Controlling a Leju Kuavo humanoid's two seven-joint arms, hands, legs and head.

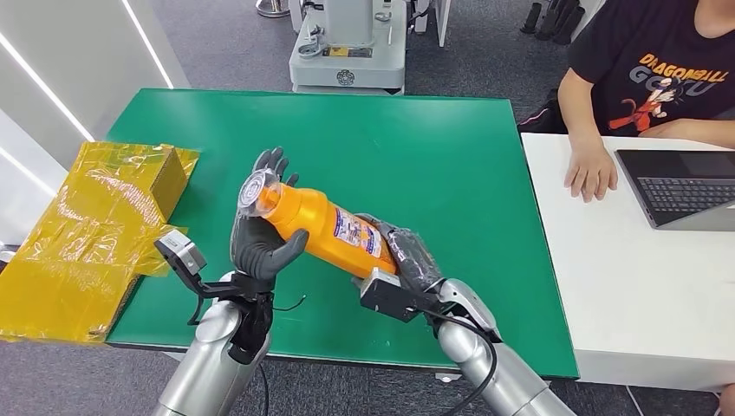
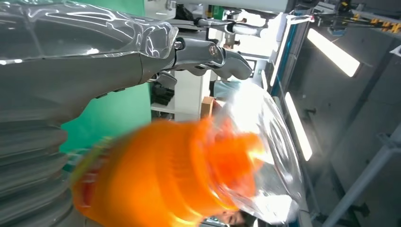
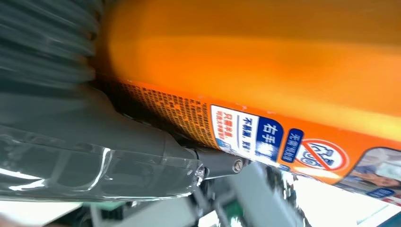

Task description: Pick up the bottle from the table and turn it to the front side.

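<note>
The robot's two hands are holding an orange bottle [image 1: 322,227] in the air above a green table [image 1: 416,147], the bottle lying tilted with its clear-capped end raised toward the robot's left and its base lower, toward the right. The right hand [image 1: 407,256] is wrapping the base end, its dark fingers closed around the bottle beside the white-and-blue label — in the right wrist view the fingers are pressing along the printed side. The left hand [image 1: 263,234] is cupping the neck end, thumb under the body and fingers rising behind the transparent cap [image 1: 257,189]; in the blurred left wrist view it is hard to say how firmly those fingers [image 2: 222,59] are touching the cap, but the hand appears to be open.

A crumpled yellow plastic wrapping [image 1: 82,234] with a cardboard box is lying over the table's left edge. At a white table [image 1: 641,286] to the right, a person in a black T-shirt is sitting with one hand [image 1: 591,170] resting flat beside a dark laptop [image 1: 685,186].
</note>
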